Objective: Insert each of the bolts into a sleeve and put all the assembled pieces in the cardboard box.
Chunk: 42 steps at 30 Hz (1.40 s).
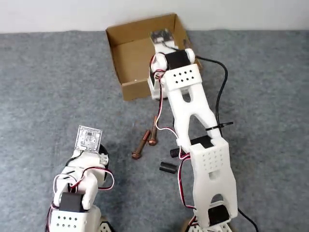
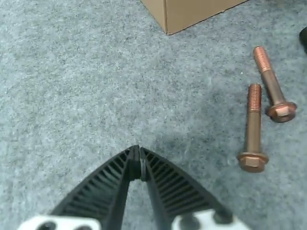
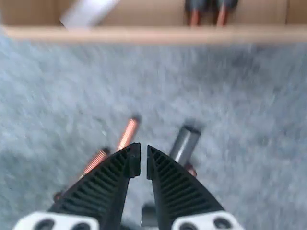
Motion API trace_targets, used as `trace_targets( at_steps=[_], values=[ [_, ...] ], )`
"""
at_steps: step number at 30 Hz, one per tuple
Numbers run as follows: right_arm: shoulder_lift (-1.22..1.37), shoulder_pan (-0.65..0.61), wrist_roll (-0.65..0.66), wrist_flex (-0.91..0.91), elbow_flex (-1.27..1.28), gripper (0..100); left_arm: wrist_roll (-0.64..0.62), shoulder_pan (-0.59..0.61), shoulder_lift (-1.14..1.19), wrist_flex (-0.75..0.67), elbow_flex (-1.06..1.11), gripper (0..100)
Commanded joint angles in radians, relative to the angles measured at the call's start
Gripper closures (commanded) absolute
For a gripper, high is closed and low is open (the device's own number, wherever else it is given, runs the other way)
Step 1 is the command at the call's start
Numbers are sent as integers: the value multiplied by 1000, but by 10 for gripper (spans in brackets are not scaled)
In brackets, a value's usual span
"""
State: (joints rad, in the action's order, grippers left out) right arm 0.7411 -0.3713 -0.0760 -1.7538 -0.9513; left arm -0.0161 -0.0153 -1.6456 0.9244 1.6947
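Two copper bolts (image 1: pixel 145 142) lie side by side on the grey carpet, below the cardboard box (image 1: pixel 126 50). They appear again as bolts (image 2: pixel 253 129) off to one side of my left gripper (image 2: pixel 139 157), which is shut and empty, low over bare carpet. Two black sleeves (image 1: pixel 171 160) lie right of the bolts. My right gripper (image 3: pixel 143 157) hovers over a bolt (image 3: pixel 126 135) and a sleeve (image 3: pixel 184 143), just outside the box's front wall (image 3: pixel 153 34). Its fingers stand a thin crack apart with nothing between them. Two assembled pieces (image 3: pixel 207 8) rest inside the box.
The right arm (image 1: pixel 190 104) stretches from the near right up to the box front and passes beside the sleeves. The left arm (image 1: pixel 79 193) is folded at the near left. A pale object (image 3: pixel 88 12) lies in the box. Open carpet spreads left of the bolts.
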Motion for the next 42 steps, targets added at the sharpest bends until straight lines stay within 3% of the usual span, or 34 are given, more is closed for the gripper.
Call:
trace_targets(
  at_steps=[1,7,23,31,42],
  values=[
    [-54,22,-9,-19,34,966,5,6,9,-20,-5,995],
    [16,54,-77,-30,34,820,5,6,9,-20,-5,995],
    [199,59,-84,-19,34,819,5,6,9,-20,-5,995],
    [291,76,-124,-18,34,996,5,6,9,-20,-5,995],
    [119,67,-123,-42,40,989,5,6,9,-21,-5,995]
  ],
)
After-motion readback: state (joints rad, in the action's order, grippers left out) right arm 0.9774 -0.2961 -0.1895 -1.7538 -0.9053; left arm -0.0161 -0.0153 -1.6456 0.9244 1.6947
